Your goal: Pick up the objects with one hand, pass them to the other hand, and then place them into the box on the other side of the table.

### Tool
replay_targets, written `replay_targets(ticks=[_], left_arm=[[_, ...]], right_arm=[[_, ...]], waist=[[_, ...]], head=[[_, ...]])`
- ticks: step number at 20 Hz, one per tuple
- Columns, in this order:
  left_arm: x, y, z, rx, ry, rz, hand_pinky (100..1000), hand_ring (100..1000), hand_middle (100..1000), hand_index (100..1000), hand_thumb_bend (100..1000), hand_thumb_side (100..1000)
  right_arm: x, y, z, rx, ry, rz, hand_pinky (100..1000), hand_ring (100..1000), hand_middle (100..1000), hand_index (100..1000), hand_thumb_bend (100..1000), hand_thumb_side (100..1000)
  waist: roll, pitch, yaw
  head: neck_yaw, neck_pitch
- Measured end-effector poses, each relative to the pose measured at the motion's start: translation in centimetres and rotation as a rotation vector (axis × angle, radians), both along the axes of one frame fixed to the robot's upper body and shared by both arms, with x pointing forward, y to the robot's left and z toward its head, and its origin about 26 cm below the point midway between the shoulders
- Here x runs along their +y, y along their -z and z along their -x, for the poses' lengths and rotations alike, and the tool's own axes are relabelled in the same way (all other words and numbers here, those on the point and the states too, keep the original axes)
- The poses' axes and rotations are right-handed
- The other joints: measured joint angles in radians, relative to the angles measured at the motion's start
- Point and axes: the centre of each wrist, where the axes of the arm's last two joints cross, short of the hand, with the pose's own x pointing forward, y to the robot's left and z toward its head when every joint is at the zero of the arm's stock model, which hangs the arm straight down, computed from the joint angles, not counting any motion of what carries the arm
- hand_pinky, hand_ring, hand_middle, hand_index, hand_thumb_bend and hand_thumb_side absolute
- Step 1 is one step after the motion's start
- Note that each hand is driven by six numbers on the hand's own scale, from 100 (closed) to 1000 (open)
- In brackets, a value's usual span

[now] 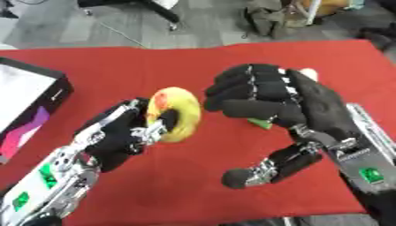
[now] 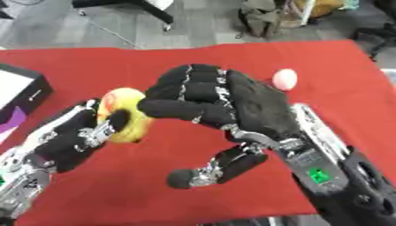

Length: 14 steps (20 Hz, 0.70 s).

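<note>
A yellow ball-shaped toy (image 1: pixel 177 113) with a red patch is held up over the red table, my left hand (image 1: pixel 123 132) curled around its left side. My right hand (image 1: pixel 278 99) hovers just right of the ball, fingers bent toward it and thumb stretched out low, holding nothing. A small green object (image 1: pixel 260 122) lies on the cloth, mostly hidden behind the right hand. A pale pink egg-shaped object (image 2: pixel 284 79) rests on the cloth behind the right hand.
A black box (image 1: pixel 31 95) with a white and purple inside stands at the left edge of the red cloth (image 1: pixel 139 66). Beyond the table's far edge are chair legs and bags on a grey floor.
</note>
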Motion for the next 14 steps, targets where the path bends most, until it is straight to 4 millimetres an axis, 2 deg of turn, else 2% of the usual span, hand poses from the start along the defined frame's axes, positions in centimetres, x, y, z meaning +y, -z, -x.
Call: replay_targets(ticks=[5, 9, 12, 14], left_arm=[[4.6, 0.2, -1.1, -0.028, -0.345, -0.139, 821, 498, 274, 335, 109, 184], [10.1, 1.3, -3.0, 0.022, -0.816, -0.422, 786, 511, 285, 349, 186, 170], [14.4, 1.9, -4.7, 0.071, -1.147, -0.631, 776, 516, 290, 353, 190, 159], [17.3, 1.7, -6.0, 0.065, -1.256, -0.672, 779, 529, 314, 377, 195, 180]], right_arm=[[-0.3, 0.4, -0.1, 0.016, 0.013, -0.008, 771, 771, 777, 993, 418, 301], [-0.4, 0.8, -0.1, 0.028, 0.018, -0.003, 775, 770, 775, 991, 406, 308], [-0.6, 1.1, -0.1, 0.036, 0.022, 0.006, 779, 769, 773, 990, 395, 315], [-0.8, 1.4, -0.1, 0.043, 0.026, 0.015, 781, 768, 771, 989, 387, 321]], waist=[[0.011, 0.0, -0.004], [0.017, -0.003, -0.016], [0.018, -0.003, -0.025], [0.018, -0.004, -0.029]], head=[[0.083, 0.0], [0.161, -0.009], [0.21, -0.029], [0.231, -0.038]])
